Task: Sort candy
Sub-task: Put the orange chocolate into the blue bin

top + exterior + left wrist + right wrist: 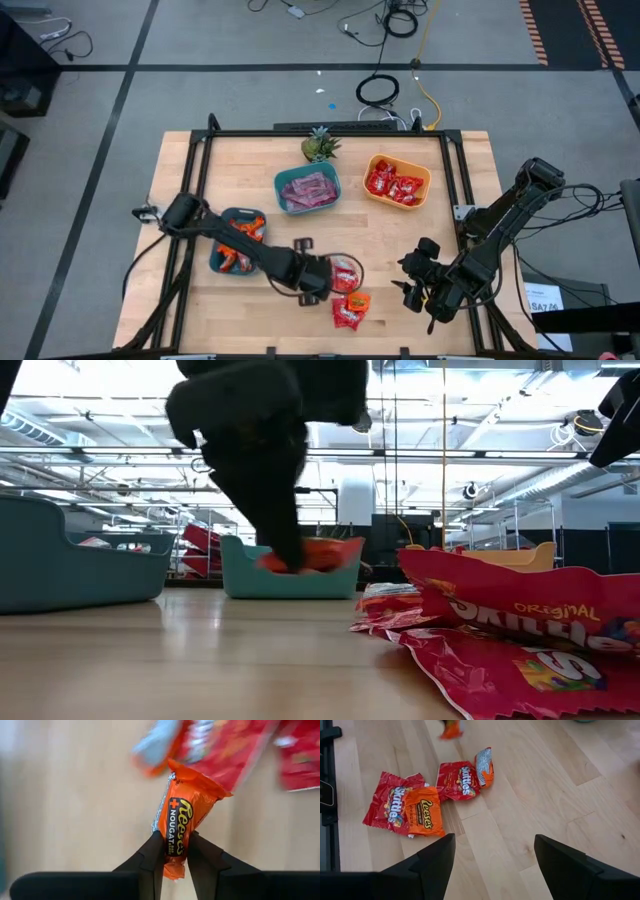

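Note:
My left gripper point(175, 837) is shut on an orange Reese's candy point(187, 805), just left of the loose candy pile point(347, 295) near the table's front edge. The pile holds red Skittles packs point(392, 805) and another orange Reese's point(425, 815), which lies partly on top of a Skittles pack. Farther back, a teal bowl point(222, 262) holds orange candies, a blue bowl point(284, 202) pink ones and an orange bowl point(372, 198) red ones. My right gripper point(495, 845) hangs open to the right of the pile, with nothing between its fingers. My left gripper pinches the orange Reese's candy between its two fingers, across the wrapper's width near one end point(174, 851). The fingers slant down from above. Most of the candy sticks out past the fingertips, and it is lifted clear of the table point(310, 553).
A small green pineapple-like plant point(320, 147) stands at the table's far edge behind the blue bowl. Black frame rails point(195, 190) run along the table's sides. Bare wood lies between the pile and the bowls.

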Motion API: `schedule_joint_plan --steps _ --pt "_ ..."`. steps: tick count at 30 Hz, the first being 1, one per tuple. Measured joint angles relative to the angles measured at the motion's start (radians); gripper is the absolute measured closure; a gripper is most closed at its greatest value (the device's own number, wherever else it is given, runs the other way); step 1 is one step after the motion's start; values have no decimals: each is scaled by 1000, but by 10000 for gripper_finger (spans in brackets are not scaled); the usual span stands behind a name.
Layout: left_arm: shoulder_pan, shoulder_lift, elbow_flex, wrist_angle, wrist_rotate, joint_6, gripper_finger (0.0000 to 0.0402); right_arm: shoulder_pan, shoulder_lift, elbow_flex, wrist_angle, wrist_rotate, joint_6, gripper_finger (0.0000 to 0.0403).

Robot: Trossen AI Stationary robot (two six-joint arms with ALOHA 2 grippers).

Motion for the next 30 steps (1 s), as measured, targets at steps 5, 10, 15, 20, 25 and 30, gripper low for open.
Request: schedule_joint_plan --steps 5,10,15,20,25,30 --pt "-6 -106 -86 -71 -41 -121 321 0 0 0 0 1 -3 140" --pt "-36 -313 -284 -89 -118 -308 320 0 1 0 2 3 -3 140" --pt "-78 -583 -510 -130 -179 -603 320 0 1 0 2 4 -3 140" --pt "-123 -805 -692 -185 -191 -834 320 0 1 0 2 5 2 140" --pt "-145 -917 -789 -183 -144 -986 320 0 1 0 3 6 5 140" --pt "-144 -935 -813 -181 -141 -1033 320 0 1 0 4 24 5 140"
